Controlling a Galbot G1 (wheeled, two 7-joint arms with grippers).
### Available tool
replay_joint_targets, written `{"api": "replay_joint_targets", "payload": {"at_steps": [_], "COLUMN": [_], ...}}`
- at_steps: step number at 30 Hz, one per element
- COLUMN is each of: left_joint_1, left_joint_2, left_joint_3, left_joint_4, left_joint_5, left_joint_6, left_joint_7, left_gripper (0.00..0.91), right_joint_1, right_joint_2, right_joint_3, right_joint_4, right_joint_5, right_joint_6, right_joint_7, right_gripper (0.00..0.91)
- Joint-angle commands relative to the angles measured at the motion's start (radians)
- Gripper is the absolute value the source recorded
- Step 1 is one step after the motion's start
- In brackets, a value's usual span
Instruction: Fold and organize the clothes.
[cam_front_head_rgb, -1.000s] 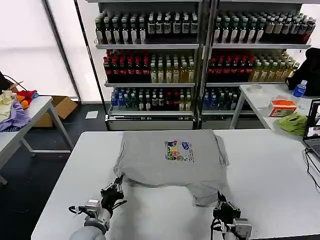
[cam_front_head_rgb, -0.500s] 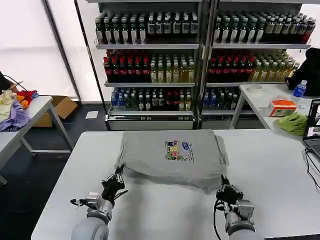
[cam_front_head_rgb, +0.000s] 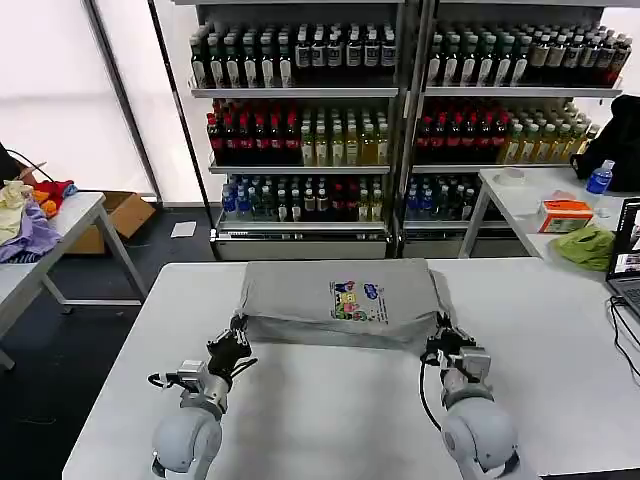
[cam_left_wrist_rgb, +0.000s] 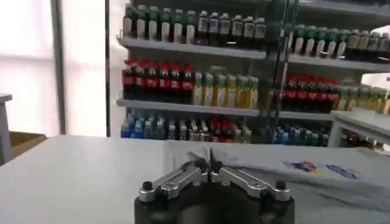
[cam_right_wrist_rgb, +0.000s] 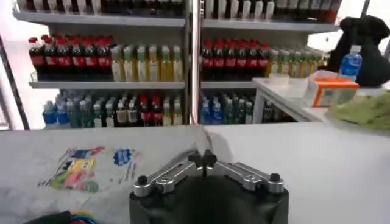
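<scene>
A light grey shirt (cam_front_head_rgb: 340, 302) lies folded into a band at the table's (cam_front_head_rgb: 560, 380) far middle, left gripper (cam_front_head_rgb: 234, 340) and right gripper (cam_front_head_rgb: 440, 340) each clenched on a near corner, so further folding likely remains.

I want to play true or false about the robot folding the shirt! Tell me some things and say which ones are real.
1. The grey shirt lies on the white table. True.
2. Both claws are shut on the shirt's near edge, the left claw at one corner and the right claw at the other. True.
3. The shirt's colourful print faces down. False: the print shows on top.
4. The shelves behind are full of books. False: they hold rows of bottles.
5. A lime-green cloth sits on the side table to the robot's right. True.
</scene>
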Motion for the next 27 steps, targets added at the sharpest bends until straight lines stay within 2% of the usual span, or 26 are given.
{"api": "replay_joint_targets", "payload": {"at_steps": [1, 16, 17, 18, 19, 20, 27], "left_joint_1": [-0.132, -0.204, -0.207, -0.209, -0.211, -0.212, -0.199], "left_joint_2": [0.015, 0.021, 0.022, 0.024, 0.024, 0.025, 0.033], "left_joint_3": [0.009, 0.029, 0.029, 0.029, 0.029, 0.028, 0.024], "left_joint_4": [0.144, 0.245, 0.252, 0.254, 0.255, 0.258, 0.229], "left_joint_5": [-0.009, -0.008, -0.007, -0.007, -0.007, -0.006, -0.007], "left_joint_6": [-0.001, -0.005, -0.001, 0.004, 0.008, 0.011, 0.052], "left_joint_7": [0.002, 0.019, 0.022, 0.024, 0.026, 0.030, 0.030], "left_gripper": [0.000, 0.000, 0.050, 0.595, 0.907, 0.907, 0.907], "right_joint_1": [0.216, 0.281, 0.282, 0.282, 0.282, 0.282, 0.273], "right_joint_2": [-0.003, 0.016, 0.017, 0.018, 0.020, 0.024, 0.054], "right_joint_3": [-0.040, -0.084, -0.088, -0.093, -0.096, -0.099, -0.096], "right_joint_4": [-0.168, -0.310, -0.317, -0.327, -0.331, -0.339, -0.366], "right_joint_5": [0.009, -0.003, -0.007, -0.016, -0.020, -0.025, -0.008], "right_joint_6": [-0.006, -0.005, -0.010, -0.019, -0.023, -0.029, -0.043], "right_joint_7": [-0.017, -0.059, -0.063, -0.073, -0.079, -0.081, -0.070], "right_gripper": [0.000, 0.000, 0.000, 0.000, 0.161, 0.907, 0.907]}}
